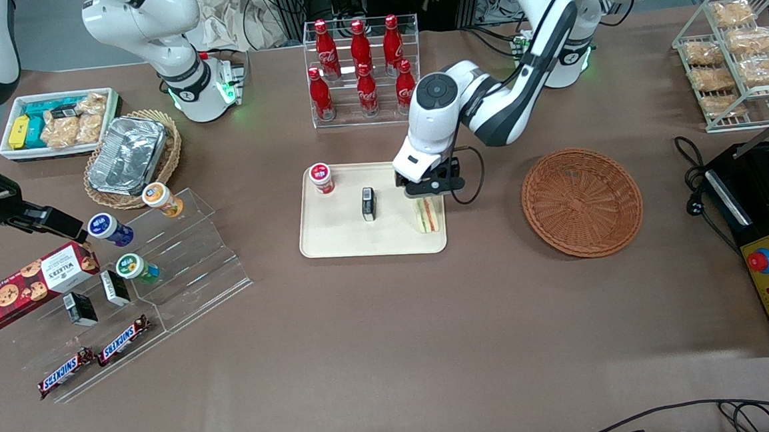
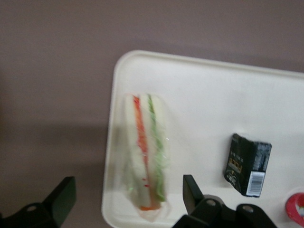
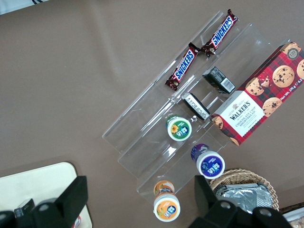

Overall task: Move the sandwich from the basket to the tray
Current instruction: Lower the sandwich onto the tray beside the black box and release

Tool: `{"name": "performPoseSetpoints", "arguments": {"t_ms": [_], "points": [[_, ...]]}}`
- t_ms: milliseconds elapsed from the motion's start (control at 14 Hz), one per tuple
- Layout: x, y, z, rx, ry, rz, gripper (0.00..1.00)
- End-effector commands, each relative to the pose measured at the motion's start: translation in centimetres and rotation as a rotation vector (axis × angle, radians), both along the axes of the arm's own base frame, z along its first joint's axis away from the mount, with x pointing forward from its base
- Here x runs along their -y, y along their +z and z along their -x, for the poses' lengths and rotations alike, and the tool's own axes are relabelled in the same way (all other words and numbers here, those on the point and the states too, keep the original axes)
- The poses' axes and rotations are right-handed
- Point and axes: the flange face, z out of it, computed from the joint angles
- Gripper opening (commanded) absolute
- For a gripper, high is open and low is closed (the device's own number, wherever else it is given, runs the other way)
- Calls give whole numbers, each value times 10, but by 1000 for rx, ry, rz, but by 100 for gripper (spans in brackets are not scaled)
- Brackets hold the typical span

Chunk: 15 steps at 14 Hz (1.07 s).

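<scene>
The sandwich (image 1: 428,214), a white wedge with green, orange and red layers in clear wrap, lies on the cream tray (image 1: 333,249), at the tray's end nearest the basket. The reddish-brown wicker basket (image 1: 582,202) stands beside the tray toward the working arm's end and holds nothing. My left gripper (image 1: 431,190) is moving well above the sandwich. In the left wrist view the gripper (image 2: 127,194) is open, its fingers (image 2: 192,190) spread wide on either side of the sandwich (image 2: 146,152), which rests on the tray (image 2: 213,95) and is not touched.
A small black box (image 1: 368,203) and a red-capped jar (image 1: 321,178) also stand on the tray. A rack of cola bottles (image 1: 362,70) stands farther from the front camera. An acrylic stand with snacks (image 1: 127,272) lies toward the parked arm's end.
</scene>
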Motion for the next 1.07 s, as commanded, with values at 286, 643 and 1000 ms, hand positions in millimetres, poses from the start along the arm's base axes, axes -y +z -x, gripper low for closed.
{"name": "performPoseSetpoints", "arguments": {"t_ms": [286,643,1000], "points": [[-124,134,-76,-101,28,-123,100],[-239,209,-107,-165,-9,-146,100],[-352,249,-117,-215,37,-6,100]]}}
